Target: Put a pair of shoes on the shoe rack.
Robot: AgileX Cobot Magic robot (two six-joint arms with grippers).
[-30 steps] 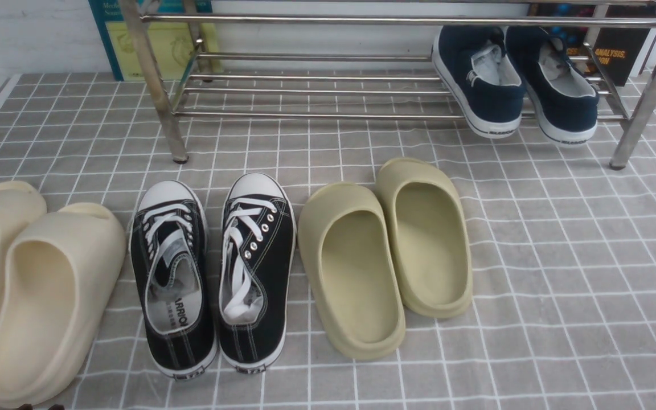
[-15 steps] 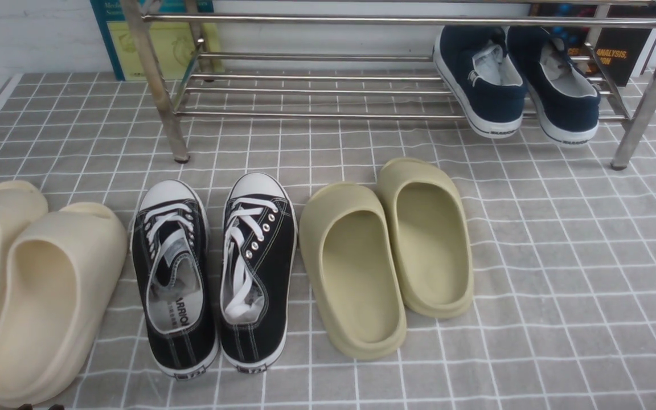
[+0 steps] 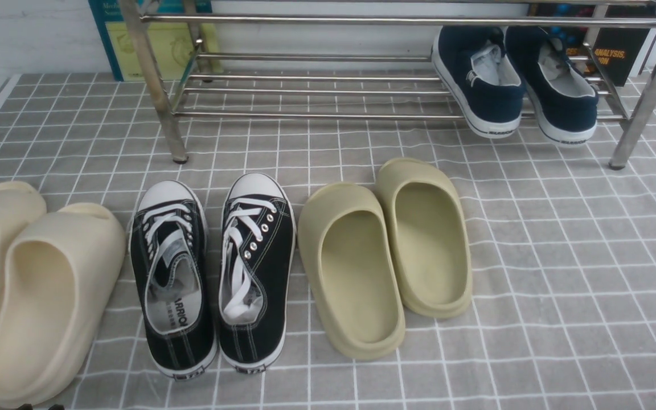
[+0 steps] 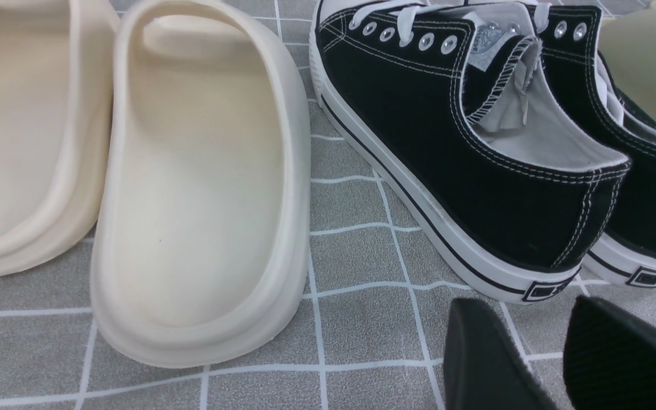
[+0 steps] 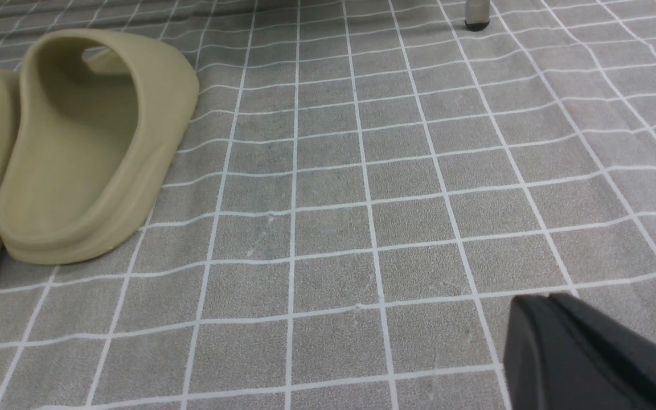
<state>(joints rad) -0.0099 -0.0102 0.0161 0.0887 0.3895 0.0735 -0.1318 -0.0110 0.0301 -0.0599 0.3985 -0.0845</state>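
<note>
1. Front view is showing the pair of shoes (image 3: 519, 80) sitting on the shoe rack (image 3: 316, 91), heels overhanging its front bar.
2. Placement is looking finished, though how firmly they are seated is hard to judge.
3. Right end effector (image 5: 556, 330) is hanging closed and empty; left end effector (image 4: 538, 347) is parted, holding nothing.
4. Next, probably only retreating.

Shiny metal shoe rack (image 3: 328, 20), navy canvas pair of shoes (image 3: 516, 80), matt foam olive slides (image 3: 385, 256).
</note>
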